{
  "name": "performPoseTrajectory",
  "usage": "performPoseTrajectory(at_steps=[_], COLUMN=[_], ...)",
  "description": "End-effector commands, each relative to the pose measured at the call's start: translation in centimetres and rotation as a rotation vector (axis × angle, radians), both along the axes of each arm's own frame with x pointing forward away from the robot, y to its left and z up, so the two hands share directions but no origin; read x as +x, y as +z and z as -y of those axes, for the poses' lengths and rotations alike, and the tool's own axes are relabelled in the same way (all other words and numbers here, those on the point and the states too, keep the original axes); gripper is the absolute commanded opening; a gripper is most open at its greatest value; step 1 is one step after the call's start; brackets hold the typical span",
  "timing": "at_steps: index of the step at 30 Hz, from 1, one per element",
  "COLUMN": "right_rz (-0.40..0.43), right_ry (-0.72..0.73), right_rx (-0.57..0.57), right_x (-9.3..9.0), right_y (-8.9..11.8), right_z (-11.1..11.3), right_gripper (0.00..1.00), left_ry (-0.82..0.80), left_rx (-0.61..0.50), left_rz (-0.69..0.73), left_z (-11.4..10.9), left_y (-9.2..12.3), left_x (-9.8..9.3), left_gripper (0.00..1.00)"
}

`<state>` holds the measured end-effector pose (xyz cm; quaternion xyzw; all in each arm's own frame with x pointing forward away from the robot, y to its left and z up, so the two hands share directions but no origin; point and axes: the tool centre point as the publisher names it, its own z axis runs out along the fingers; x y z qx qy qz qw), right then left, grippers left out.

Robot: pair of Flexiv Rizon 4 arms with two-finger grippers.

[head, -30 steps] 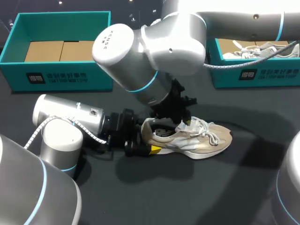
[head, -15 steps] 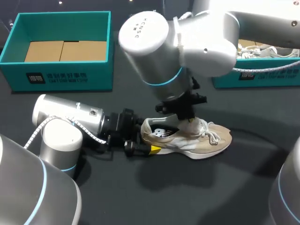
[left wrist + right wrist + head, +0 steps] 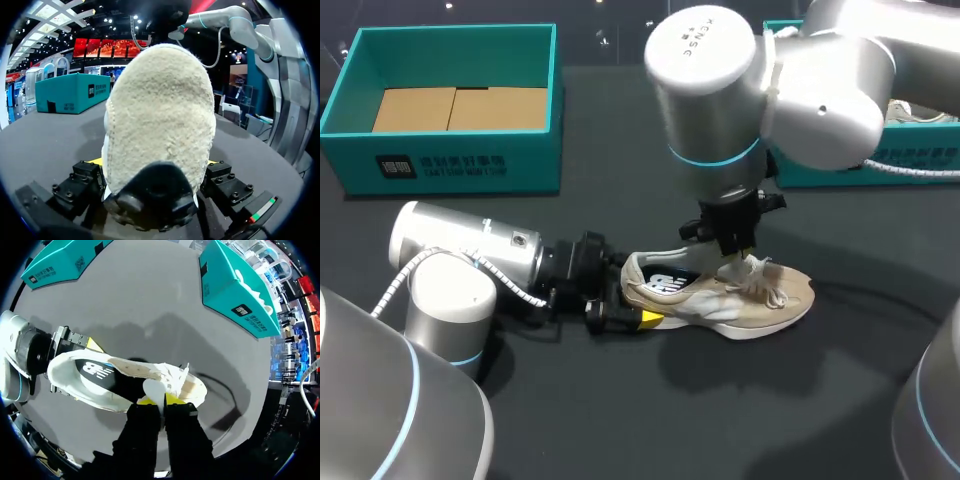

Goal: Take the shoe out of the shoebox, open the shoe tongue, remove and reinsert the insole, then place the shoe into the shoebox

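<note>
Shoe (image 3: 760,300) sits upright on table (image 3: 620,420). Our L gripper (image 3: 632,298) has jaws clamped on its heel (image 3: 157,125) from both sides. Our R gripper (image 3: 159,400), above, has jaws pinched tight on the tongue (image 3: 154,389).

The left arm (image 3: 460,248) lies low and level, coming in from the left side. Its left tool (image 3: 625,300) is clamped from two sides on the heel of the shoe (image 3: 770,300). The right arm (image 3: 790,90) comes in from the right with its wrist pointing straight down. Its right tool (image 3: 160,400) is pinched almost together on the shoe tongue (image 3: 154,389).
</note>
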<state>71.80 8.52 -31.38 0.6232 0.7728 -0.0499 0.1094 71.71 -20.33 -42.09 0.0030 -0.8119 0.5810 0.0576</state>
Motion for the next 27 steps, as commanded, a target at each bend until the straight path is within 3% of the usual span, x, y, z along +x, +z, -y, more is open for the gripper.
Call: performPoseTrajectory(at_steps=[1, 17, 27], right_rz=[-0.059, -0.070, -0.103], right_ry=[0.018, -0.164, -0.257], right_rx=[0.159, 0.119, -0.010], right_x=[0.3, -0.5, -0.2], right_y=[-1.3, -2.6, -3.6], right_z=[1.0, 5.2, 6.6], right_gripper=[0.00, 0.00, 0.00], left_ry=[0.001, 0.001, 0.001], left_rx=[0.002, 0.002, 0.002], left_rz=[0.000, 0.000, 0.000], left_z=[-0.2, -0.2, -0.2], left_y=[-0.3, -0.3, -0.3], left_x=[-0.2, -0.2, -0.2], left_gripper=[0.00, 0.00, 0.00])
